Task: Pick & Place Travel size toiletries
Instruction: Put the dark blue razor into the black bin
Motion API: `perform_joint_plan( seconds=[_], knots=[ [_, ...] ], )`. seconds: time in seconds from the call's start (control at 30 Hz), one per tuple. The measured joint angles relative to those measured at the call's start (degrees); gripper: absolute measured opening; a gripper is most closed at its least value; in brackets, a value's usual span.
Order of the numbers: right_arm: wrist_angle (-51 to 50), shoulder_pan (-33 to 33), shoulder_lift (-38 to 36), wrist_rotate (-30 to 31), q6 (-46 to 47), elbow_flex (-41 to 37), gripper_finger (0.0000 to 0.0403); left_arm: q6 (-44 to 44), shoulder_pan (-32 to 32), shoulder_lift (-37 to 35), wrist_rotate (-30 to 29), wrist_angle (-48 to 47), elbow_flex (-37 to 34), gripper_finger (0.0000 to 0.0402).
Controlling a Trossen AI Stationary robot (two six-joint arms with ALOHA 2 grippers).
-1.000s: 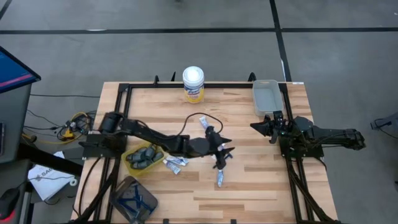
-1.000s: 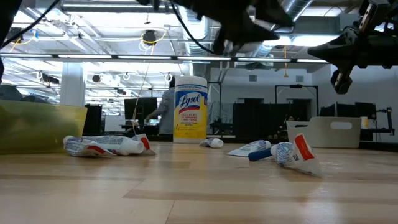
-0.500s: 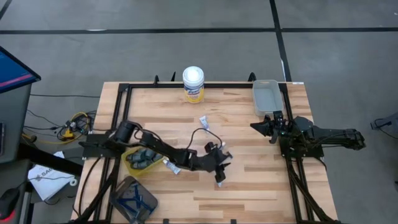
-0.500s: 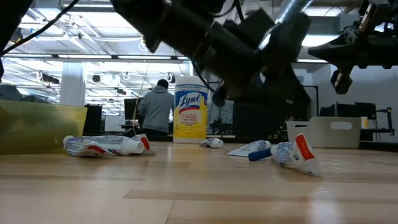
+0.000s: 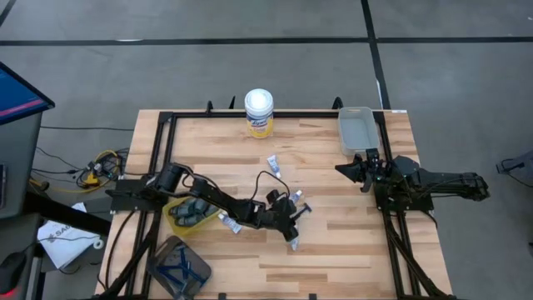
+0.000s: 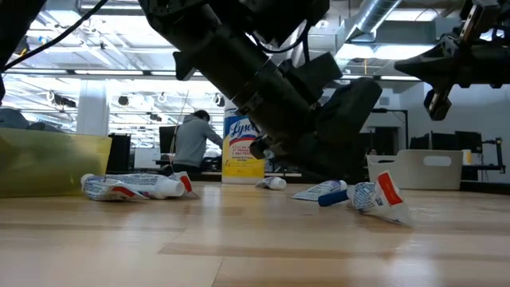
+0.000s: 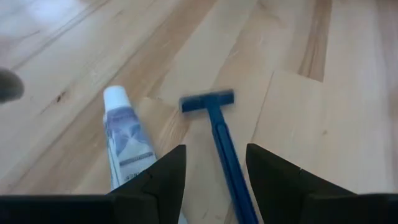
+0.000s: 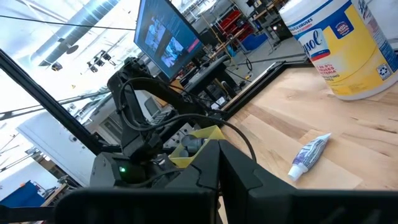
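Near the table's middle we have our left gripper [image 7: 211, 180] low with fingers apart astride the blue razor [image 7: 221, 140], whose handle runs lengthwise between them beside a white tube [image 7: 127, 140], while our right gripper [image 5: 364, 169], shut, waits well apart.

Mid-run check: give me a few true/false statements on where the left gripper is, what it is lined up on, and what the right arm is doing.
1. The left gripper is open over a blue razor. True.
2. A white tube lies beside that razor. True.
3. The right gripper holds a tube. False: it is shut on nothing, waiting at the table's right side.
4. The wipes canister lies tipped over. False: it stands upright at the far edge.
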Motion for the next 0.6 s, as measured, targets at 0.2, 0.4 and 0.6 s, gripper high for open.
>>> perform_joint_plan(
  seconds=[0.2,0.4,0.6],
  knots=[
    [0.00,-0.01,0.00,0.00,0.00,0.00,0.0000,-0.11,0.48,0.00,0.28,-0.59,0.00,0.0163],
    [0.00,0.00,0.00,0.00,0.00,0.00,0.0000,-0.31,1.53,0.06,2.52,-3.72,0.13,0.0163],
    [0.00,-0.02,0.00,0.01,0.00,0.00,0.0000,-2.66,1.64,0.66,4.55,-2.54,0.22,0.0163]
  ],
)
